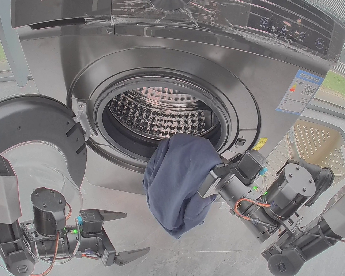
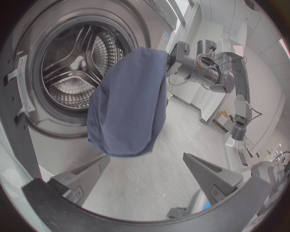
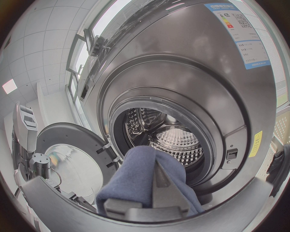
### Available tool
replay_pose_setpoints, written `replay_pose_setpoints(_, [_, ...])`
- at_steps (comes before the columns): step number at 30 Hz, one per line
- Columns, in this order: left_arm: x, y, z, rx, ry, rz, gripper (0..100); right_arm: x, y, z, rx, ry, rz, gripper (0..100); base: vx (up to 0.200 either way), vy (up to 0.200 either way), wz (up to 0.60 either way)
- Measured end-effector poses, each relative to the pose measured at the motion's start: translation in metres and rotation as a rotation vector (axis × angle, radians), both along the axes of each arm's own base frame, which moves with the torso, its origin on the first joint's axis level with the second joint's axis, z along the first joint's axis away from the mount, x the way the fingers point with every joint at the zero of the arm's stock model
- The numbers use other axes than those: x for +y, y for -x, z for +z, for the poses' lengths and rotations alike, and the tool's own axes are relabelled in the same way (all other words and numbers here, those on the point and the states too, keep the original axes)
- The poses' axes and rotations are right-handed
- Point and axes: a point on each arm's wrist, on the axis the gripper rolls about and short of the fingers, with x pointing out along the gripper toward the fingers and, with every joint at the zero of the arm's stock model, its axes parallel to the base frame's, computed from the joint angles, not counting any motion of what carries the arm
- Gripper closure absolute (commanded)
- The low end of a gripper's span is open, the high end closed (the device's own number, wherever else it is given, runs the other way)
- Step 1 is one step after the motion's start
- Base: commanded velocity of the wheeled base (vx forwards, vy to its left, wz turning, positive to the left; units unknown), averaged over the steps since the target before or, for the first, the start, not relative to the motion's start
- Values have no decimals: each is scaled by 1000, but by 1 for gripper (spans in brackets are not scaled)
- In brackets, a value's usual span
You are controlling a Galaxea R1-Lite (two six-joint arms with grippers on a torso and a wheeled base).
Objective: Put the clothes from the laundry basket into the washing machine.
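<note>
The navy garment (image 1: 177,179) hangs at the lower right rim of the washing machine's (image 1: 253,84) mouth, apparently clamped in the right gripper (image 3: 160,187), while the left gripper (image 1: 137,232) hangs wide open and empty below the open door (image 1: 28,132).

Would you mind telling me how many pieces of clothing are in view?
2. A navy garment hangs from the right gripper before the open drum; a dark garment drapes over the laundry basket rim. More may lie hidden in the basket.
</note>
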Motion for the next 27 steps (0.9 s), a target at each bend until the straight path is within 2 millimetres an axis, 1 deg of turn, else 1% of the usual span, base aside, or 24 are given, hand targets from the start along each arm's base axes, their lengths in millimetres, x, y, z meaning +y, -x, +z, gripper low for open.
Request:
replay_pose_setpoints(3, [-5, -7, 5, -16, 33, 6, 0, 1, 1, -1, 1, 2, 4, 100, 0, 0, 0])
replay_pose_setpoints(8, [-19, -26, 16, -52, 118, 11, 0, 7, 3, -3, 4, 8, 21, 100, 0, 0, 0])
replay_pose_setpoints(10, [-23, -31, 17, -57, 139, 9, 0, 10, 5, -4, 6, 10, 31, 100, 0, 0, 0])
replay_pose_setpoints(15, [-38, -44, 13, -62, 160, -9, 0, 18, 7, -6, 7, 11, 49, 100, 0, 0, 0])
replay_pose_setpoints(20, [-53, -51, 9, -62, 178, -29, 0, 22, 7, -8, 9, 13, 58, 100, 0, 0, 0])
replay_pose_setpoints(27, [-63, -61, 8, -64, 212, -20, 0, 24, 9, -10, 15, 12, 44, 100, 0, 0, 0])
